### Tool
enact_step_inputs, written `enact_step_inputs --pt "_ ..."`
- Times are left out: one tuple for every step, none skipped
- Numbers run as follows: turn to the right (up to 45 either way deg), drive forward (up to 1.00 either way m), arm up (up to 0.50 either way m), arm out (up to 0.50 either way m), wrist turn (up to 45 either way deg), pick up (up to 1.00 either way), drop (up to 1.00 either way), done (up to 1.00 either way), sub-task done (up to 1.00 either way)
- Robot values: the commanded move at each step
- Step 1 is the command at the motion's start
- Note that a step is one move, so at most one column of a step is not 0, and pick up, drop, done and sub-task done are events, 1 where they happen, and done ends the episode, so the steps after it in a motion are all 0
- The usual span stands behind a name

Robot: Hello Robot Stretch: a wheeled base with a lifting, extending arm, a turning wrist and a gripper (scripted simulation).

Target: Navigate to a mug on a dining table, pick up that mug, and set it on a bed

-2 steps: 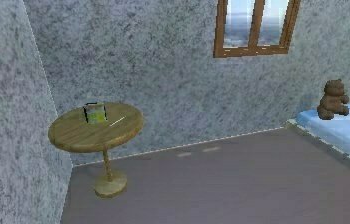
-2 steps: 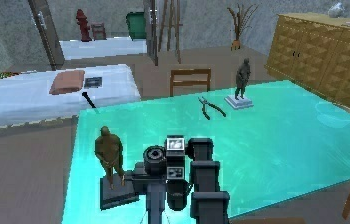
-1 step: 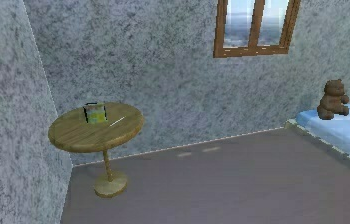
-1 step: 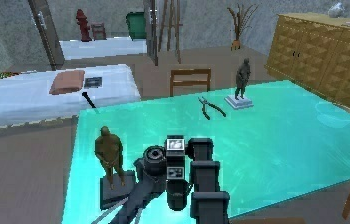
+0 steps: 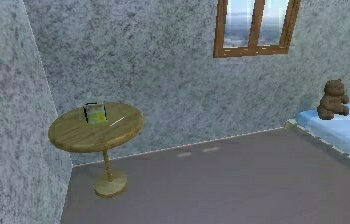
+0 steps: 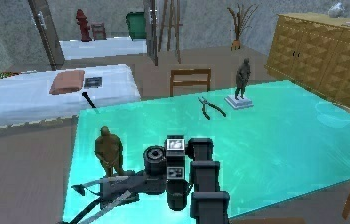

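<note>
Task thing: mug, cannot make out; brown upright statue stands on teal glass counter [image 6: 283, 130], near claw [image 6: 88, 190]. Judgement: if ceramic mug, then stiff, rather light, smooth, breakable on glass. Better take around body under rim; handle side: cannot tell. Claw width: cannot tell. Whether claw holds anything: cannot tell. Further out on counter: pliers-like tool [image 6: 211, 108], dark statue [image 6: 243, 78]. Bed [image 6: 23, 100] beyond counter.

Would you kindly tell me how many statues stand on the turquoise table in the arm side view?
2. A brown statue stands near-left on the turquoise table; a darker statue on a pale base stands near its far edge. The arm may hide others.
</note>
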Motion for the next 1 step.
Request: enact_step_inputs --pt "0.0 0.0 0.0 0.0 45.0 0.0 0.0 0.0 0.0"
